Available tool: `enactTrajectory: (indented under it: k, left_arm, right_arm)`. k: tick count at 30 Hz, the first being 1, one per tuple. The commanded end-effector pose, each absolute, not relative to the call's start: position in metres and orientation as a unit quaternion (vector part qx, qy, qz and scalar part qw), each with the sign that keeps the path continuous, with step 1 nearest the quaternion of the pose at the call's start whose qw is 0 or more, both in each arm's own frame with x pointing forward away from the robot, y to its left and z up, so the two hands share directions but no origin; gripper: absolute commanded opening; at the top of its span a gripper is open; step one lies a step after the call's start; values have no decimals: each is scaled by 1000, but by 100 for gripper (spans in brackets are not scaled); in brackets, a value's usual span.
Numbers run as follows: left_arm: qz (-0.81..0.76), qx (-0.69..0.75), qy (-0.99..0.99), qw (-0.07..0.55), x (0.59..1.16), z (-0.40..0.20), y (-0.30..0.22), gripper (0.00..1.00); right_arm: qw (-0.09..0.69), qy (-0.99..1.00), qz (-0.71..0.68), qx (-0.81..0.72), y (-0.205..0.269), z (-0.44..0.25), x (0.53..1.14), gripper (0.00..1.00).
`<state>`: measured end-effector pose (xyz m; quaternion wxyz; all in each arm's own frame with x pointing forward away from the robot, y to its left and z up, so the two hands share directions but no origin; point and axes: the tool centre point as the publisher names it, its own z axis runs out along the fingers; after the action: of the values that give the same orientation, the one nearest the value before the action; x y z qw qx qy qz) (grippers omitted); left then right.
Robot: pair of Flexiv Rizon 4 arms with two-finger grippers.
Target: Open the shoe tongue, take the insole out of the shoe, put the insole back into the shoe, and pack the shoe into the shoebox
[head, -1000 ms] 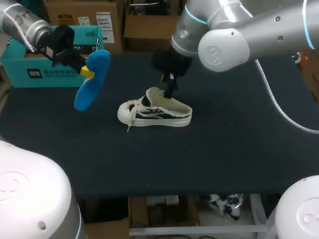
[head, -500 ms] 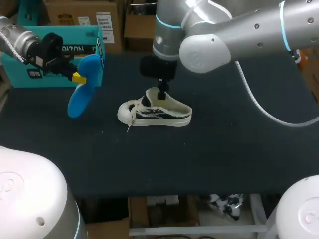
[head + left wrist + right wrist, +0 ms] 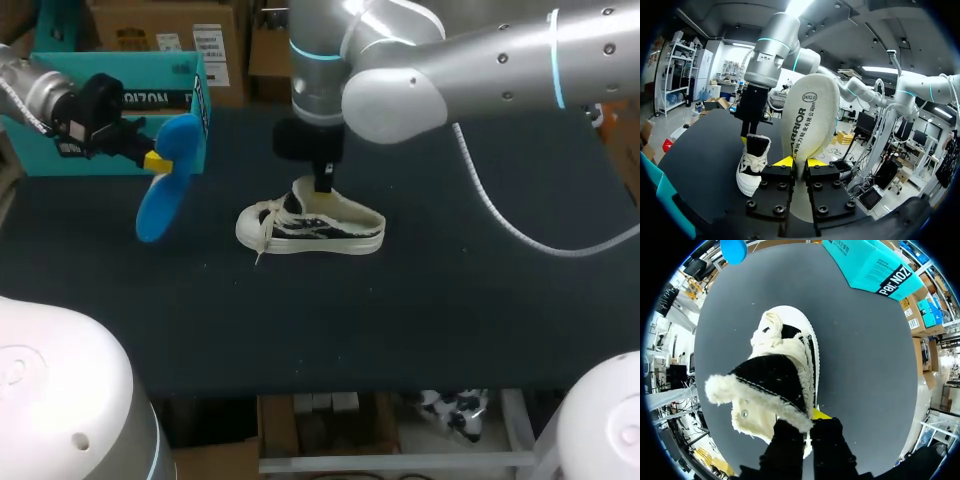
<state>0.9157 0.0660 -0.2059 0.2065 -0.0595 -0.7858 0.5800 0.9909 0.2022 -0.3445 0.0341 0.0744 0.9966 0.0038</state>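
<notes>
You can pass freely over the near strip and right half of the tabletop (image 3: 470,300), which lie open. Above the shoe (image 3: 312,230), your right arm (image 3: 480,60) slants in, its pincer (image 3: 322,185) clamped on the tongue (image 3: 775,382), closing off approach from above and behind. The insole (image 3: 168,185) held in your left pincer (image 3: 157,160) hangs between shoe and shoebox (image 3: 40,150), narrowing that side.

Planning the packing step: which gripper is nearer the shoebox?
Left. The left gripper, holding the insole, is just in front of the shoebox; the right gripper is off at the shoe.
</notes>
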Motion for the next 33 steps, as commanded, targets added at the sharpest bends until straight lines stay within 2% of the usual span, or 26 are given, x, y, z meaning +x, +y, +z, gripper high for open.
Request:
enactTrajectory:
  k: [1,16,33]
  left_arm:
    - [577,-70,-784,219,926,-208,61,0]
    - [553,-158,-769,279,962,-198,16,0]
    - [519,-264,-734,350,991,-190,-31,0]
  right_arm:
    - [31,996,-7,87,204,-342,989,0]
    - [18,951,52,303,174,-315,950,0]
    - [39,855,156,493,172,-305,907,0]
